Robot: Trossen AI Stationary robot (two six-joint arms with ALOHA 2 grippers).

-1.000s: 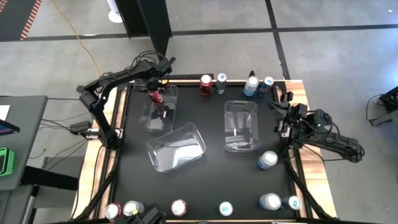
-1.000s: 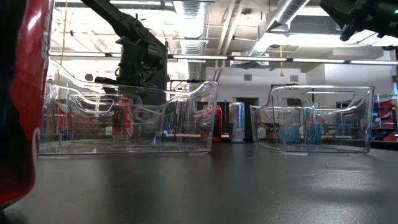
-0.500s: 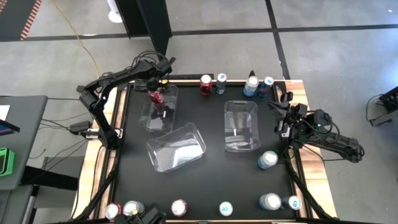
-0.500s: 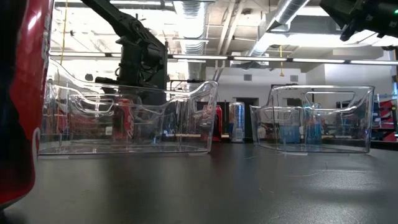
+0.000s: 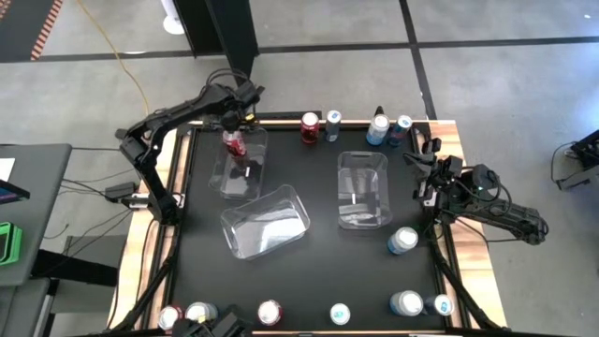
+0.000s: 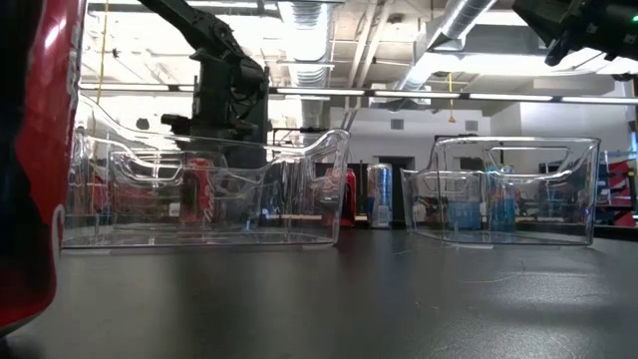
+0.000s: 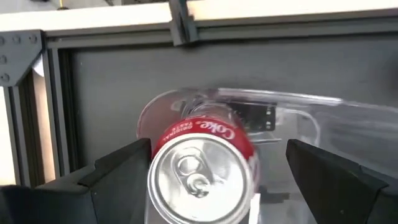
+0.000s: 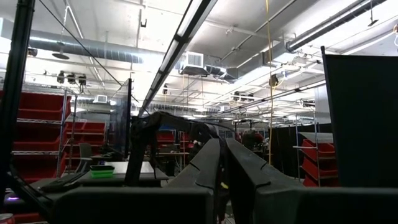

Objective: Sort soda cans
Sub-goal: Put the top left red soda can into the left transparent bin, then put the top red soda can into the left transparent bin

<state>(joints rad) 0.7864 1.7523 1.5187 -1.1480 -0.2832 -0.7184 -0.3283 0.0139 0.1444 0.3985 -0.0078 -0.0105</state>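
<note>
Inside clear plastic bin (image 5: pixel 239 168), upright red can (image 7: pixel 202 168), left fingers (image 7: pixel 118 171) spread apart, right fingers (image 8: pixel 245 168) pressed together.

Bright ceiling strip lights (image 6: pixel 299 15) light my room evenly and leave pale sheen on the black worktop (image 6: pixel 399 289). Close to the low camera a red can (image 6: pixel 35 160) is a dark blur. My clear bins (image 6: pixel 199 189) catch glare along their edges.

Twelve soda cans (image 5: pixel 402 241) stand on the table (image 5: pixel 309 281) with three clear bins (image 5: pixel 265 222).
</note>
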